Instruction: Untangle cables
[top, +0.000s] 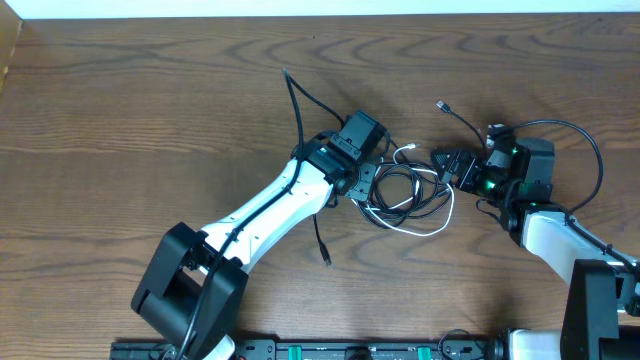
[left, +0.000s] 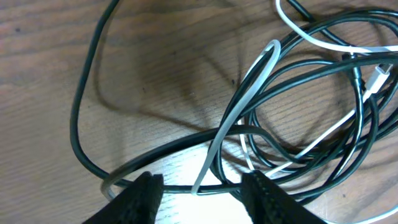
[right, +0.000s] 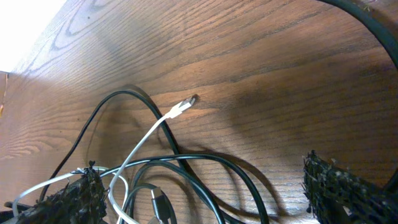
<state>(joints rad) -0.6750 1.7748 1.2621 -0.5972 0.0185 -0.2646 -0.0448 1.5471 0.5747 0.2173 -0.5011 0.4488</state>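
Observation:
The cables (top: 405, 195) lie in a loose tangle at the table's middle, black loops crossed by a white cord (top: 432, 226). My left gripper (top: 367, 186) sits at the tangle's left edge. In the left wrist view that gripper (left: 200, 193) is open, its jaws apart with a black strand (left: 242, 186) and a pale strand (left: 233, 118) running across the gap. My right gripper (top: 452, 165) is at the tangle's right side. In the right wrist view it (right: 202, 186) stands wide open over black loops (right: 249, 180), with a white plug end (right: 183, 106) on the wood beyond.
Loose black cable ends trail out of the tangle to the near left (top: 326, 256) and the far right (top: 441, 105). A thick black arm wire (top: 590, 140) loops beside the right wrist. Brown wooden table (top: 150, 120) all around.

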